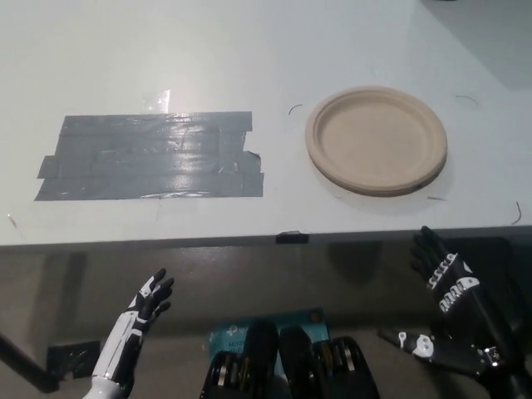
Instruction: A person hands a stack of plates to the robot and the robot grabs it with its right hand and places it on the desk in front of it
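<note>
Stack of plates [376, 141], tan and round, lying flat on the white surface [249, 58] toward its right side, near the front edge and touched by neither hand. Black right hand [453, 299] at lower right, below and in front of the surface edge, well apart from the stack, its fingers [432, 259] spread apart and holding nothing. White left hand [137, 317] resting at lower left, also below the surface edge, fingers [158, 288] apart and empty. Patch of overlapping grey tape strips [150, 155] on the surface left of the stack, well apart from it
</note>
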